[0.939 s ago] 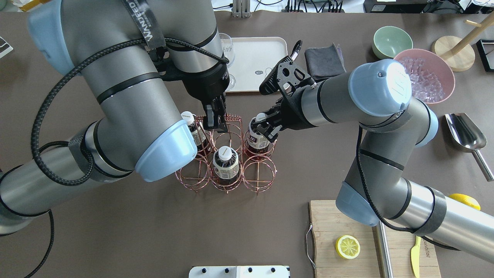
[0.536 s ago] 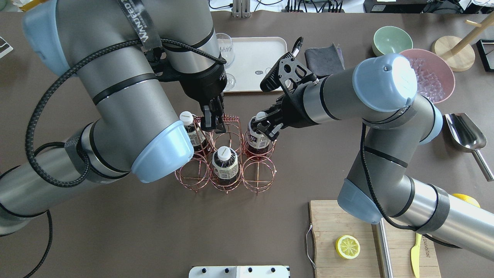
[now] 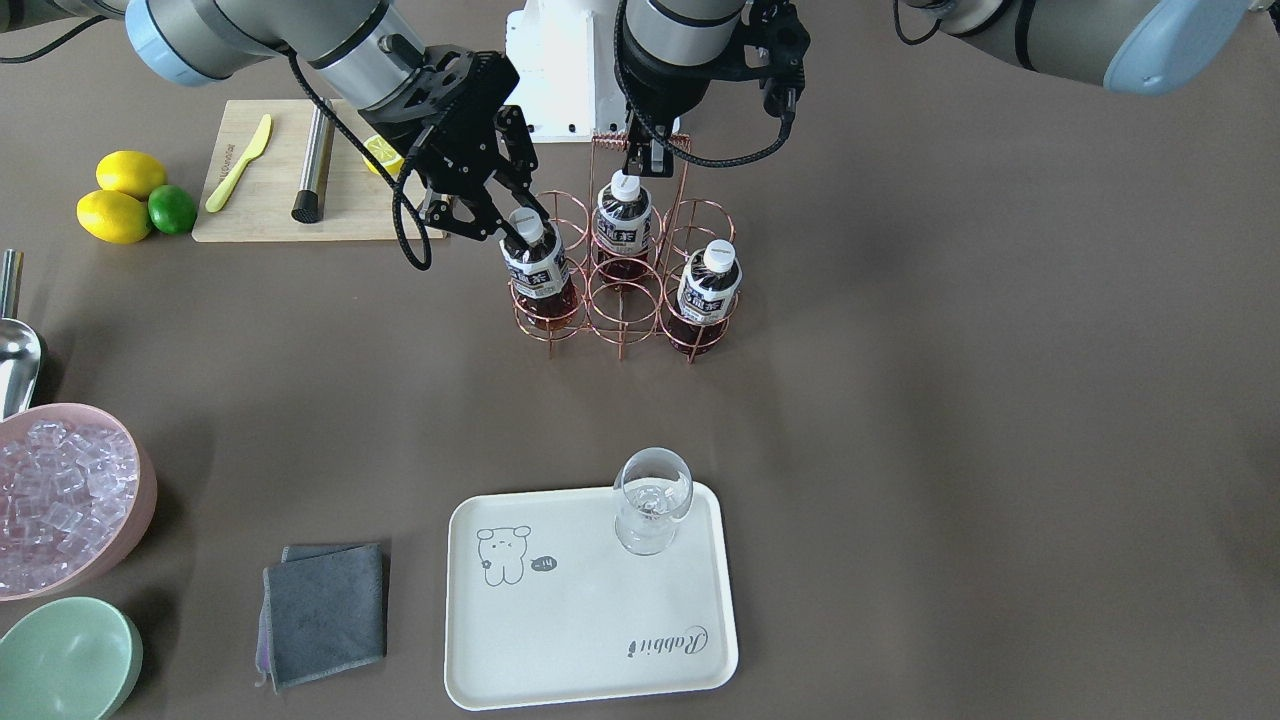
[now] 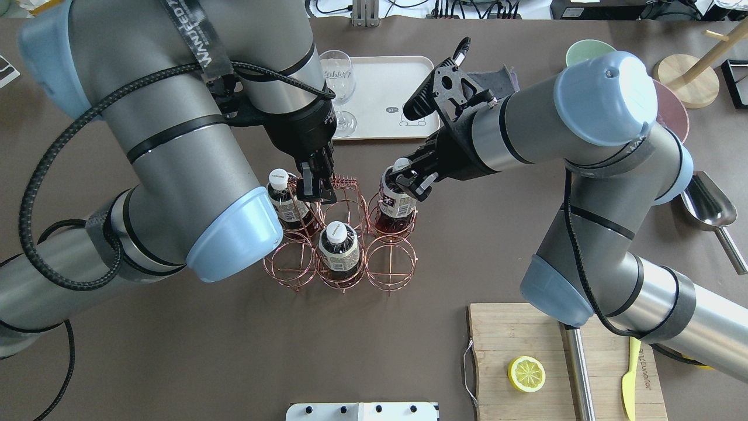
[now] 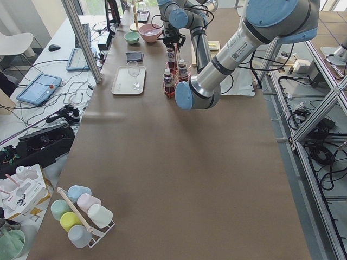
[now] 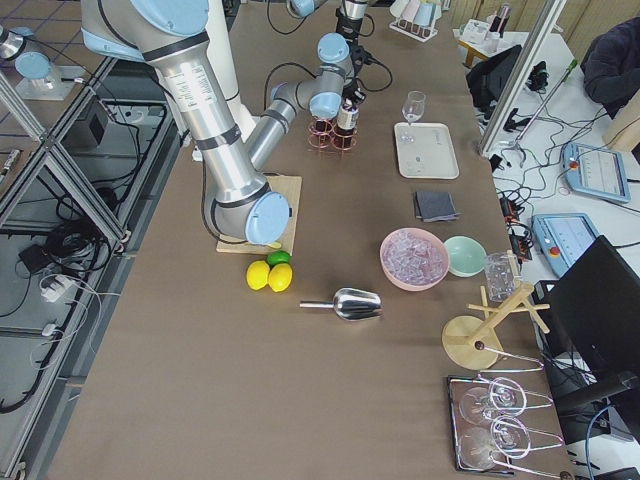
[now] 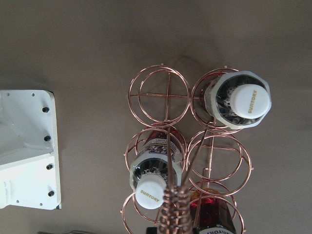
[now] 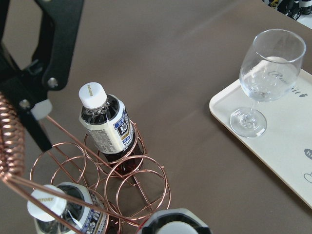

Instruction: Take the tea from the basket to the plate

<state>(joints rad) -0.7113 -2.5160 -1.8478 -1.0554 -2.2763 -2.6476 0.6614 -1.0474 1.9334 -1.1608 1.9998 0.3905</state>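
Observation:
Three tea bottles stand in the copper wire basket (image 4: 391, 266) at mid-table. My right gripper (image 4: 409, 175) is shut on the neck of the rightmost tea (image 4: 397, 202). That bottle leans a little and its base is still inside its ring cell (image 3: 537, 270). My left gripper (image 4: 315, 186) is shut on the coiled top of the basket's handle (image 7: 173, 209). The other two teas (image 4: 338, 245) (image 4: 283, 196) sit in their cells. The cream plate (image 4: 385, 88) with the bear drawing lies beyond the basket, also seen in the front view (image 3: 590, 610).
A wine glass (image 3: 652, 500) stands on the plate's corner nearest the basket. A grey cloth (image 3: 325, 610), pink ice bowl (image 3: 60, 500) and green bowl (image 3: 65, 660) lie by the plate. A cutting board (image 4: 526, 351) with a lemon half is near the robot's right.
My right arm has risen and drawn the gripped tea slightly up and toward the plate. My left gripper keeps its hold on the handle and has shifted a little to the left.

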